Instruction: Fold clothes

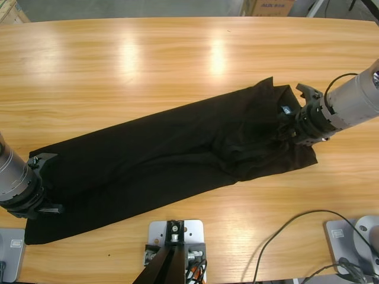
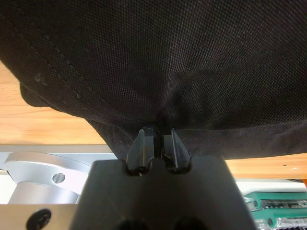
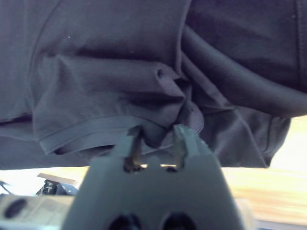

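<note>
We hold the limp, light trousers on the tabletop [image 1: 148,65]: left gripper [image 2: 158,136] pinches their hem, right gripper [image 3: 156,136] their bunched waist end.

The trousers are matt black woven cloth with stitched hems; the table [image 1: 148,65] is glossy varnished wood, glare upper middle.

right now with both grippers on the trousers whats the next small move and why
Probably keep the left end still and straighten the waist end with the right gripper. The left gripper is shut on the hem, the right gripper pinches bunched fabric near the waist, and the trousers lie in a long band on the wooden table.
</note>
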### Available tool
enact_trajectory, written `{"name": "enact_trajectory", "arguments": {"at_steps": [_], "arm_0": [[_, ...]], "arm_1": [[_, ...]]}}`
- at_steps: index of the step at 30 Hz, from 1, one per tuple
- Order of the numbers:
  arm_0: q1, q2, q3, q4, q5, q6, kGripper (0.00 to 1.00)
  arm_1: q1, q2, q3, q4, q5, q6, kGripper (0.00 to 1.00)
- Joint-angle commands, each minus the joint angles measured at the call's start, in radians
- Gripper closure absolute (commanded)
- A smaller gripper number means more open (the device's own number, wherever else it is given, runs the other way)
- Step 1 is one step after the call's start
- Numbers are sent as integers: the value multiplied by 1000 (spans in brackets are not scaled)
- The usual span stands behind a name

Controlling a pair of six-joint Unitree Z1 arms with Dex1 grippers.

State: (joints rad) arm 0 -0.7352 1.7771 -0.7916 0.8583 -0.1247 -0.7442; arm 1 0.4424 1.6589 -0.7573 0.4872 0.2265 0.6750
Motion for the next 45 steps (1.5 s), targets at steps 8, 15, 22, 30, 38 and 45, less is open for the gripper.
{"name": "enact_trajectory", "arguments": {"at_steps": [8, 15, 22, 30, 38, 45], "arm_0": [[-15, 45, -2, -12, 15, -11, 1000], [-23, 44, -2, -10, 14, -11, 1000], [-27, 45, -3, -12, 14, -11, 1000], [-35, 45, -3, -11, 13, -9, 1000], [-39, 47, -4, -12, 11, -7, 1000], [-41, 48, -5, -12, 10, -6, 1000]], "arm_1": [[45, -41, 0, -16, 30, 38, 1000], [45, 3, -90, -15, 107, 83, 1000], [2, 50, -189, -21, 157, 77, 1000], [-48, 164, -310, -24, 195, 40, 1000], [-53, 245, -320, -86, 197, -29, 865], [-37, 73, -289, -46, 61, -148, 0]]}}
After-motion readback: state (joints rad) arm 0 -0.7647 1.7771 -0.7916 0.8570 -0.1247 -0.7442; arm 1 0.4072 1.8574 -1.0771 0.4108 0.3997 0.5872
